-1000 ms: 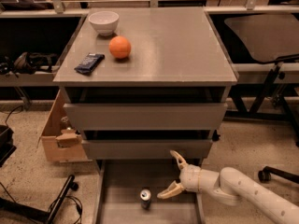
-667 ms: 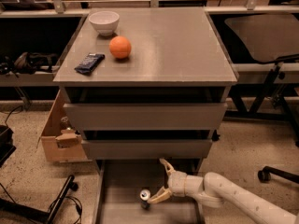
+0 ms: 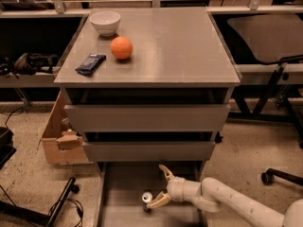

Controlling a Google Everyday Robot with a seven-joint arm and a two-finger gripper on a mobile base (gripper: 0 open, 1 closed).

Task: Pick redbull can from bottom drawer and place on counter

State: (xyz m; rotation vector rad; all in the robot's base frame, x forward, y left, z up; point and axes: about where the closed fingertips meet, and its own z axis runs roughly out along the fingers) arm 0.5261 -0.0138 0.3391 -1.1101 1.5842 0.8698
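Bottom drawer (image 3: 108,193), pulled open at lower centre of the frame: holds one can (image 3: 147,197), upright on the drawer floor near the bottom edge. Gripper (image 3: 156,187), lower centre, reaching in from the lower right: jaws spread wide, holding nothing, lower finger (image 3: 158,201) just beside the can; whether they touch cannot be told. Counter (image 3: 170,46), upper centre: white bowl (image 3: 105,21), orange ball (image 3: 121,47) and dark wrapper (image 3: 90,64), all grouped toward its left side.

No legible text, label or number anywhere
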